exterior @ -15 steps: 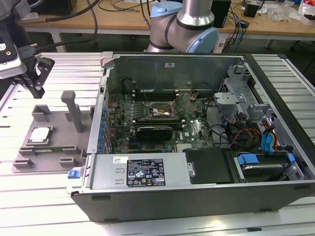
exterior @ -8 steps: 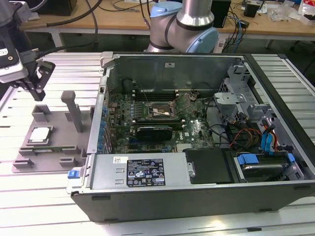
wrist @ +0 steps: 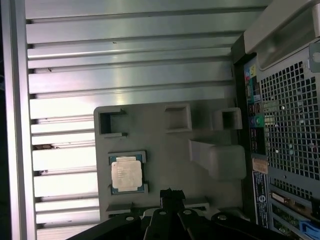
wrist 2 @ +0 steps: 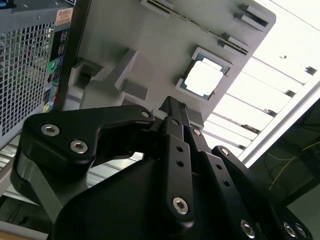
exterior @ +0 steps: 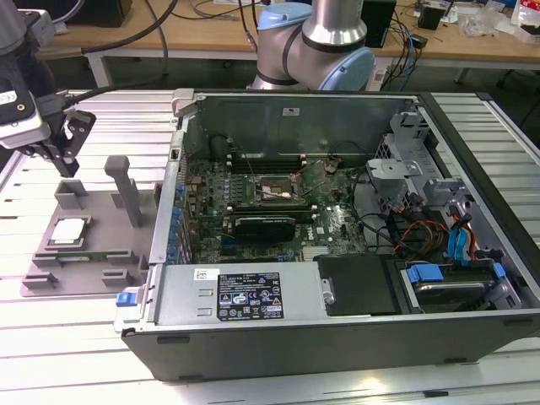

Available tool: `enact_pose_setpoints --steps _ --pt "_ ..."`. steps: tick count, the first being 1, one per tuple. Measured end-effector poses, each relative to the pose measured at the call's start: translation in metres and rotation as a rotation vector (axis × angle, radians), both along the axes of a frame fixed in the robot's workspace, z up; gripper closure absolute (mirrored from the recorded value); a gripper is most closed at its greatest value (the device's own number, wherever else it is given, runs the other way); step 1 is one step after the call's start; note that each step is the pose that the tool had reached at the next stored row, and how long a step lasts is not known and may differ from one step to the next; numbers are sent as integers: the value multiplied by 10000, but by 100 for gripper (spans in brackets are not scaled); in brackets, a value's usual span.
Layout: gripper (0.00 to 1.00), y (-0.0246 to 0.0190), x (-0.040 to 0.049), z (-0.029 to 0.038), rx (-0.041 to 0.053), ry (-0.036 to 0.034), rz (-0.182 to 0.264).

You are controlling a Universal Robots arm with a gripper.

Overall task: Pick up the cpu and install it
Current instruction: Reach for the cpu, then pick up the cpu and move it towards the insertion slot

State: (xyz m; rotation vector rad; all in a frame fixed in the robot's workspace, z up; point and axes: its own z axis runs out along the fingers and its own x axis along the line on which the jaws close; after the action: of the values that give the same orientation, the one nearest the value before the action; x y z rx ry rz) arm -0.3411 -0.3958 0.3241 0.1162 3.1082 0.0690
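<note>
The cpu (exterior: pixel 69 230) is a small square chip with a silver top, lying flat in a recess of the grey fixture plate (exterior: pixel 94 253) at the exterior view's left. Both wrist views show the cpu (wrist 2: pixel 203 78) (wrist: pixel 125 175) from above, bright against the fixture plate (wrist 2: pixel 165 50) (wrist: pixel 165 160). My gripper (exterior: pixel 66 163) hangs above the plate's far end, apart from the chip. Its black fingers (wrist 2: pixel 172 106) (wrist: pixel 171 193) are shut together with nothing between them. The black socket frame (exterior: pixel 268 187) sits on the motherboard inside the open computer case (exterior: pixel 337 337).
A tall grey post (exterior: pixel 126 190) and several low blocks rise from the fixture plate near the chip. The case's side wall (exterior: pixel 173 194) stands between the plate and the motherboard. Cables and drive bays (exterior: pixel 439 236) fill the case's right side. The arm's base (exterior: pixel 316 51) stands behind the case.
</note>
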Motion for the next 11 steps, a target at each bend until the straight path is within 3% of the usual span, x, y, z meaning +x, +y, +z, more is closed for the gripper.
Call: enact_pose_setpoints --steps 5,11 --pt "89 0 -55 -89 0 -1 0" --pt "89 0 -70 -97 0 0 0"
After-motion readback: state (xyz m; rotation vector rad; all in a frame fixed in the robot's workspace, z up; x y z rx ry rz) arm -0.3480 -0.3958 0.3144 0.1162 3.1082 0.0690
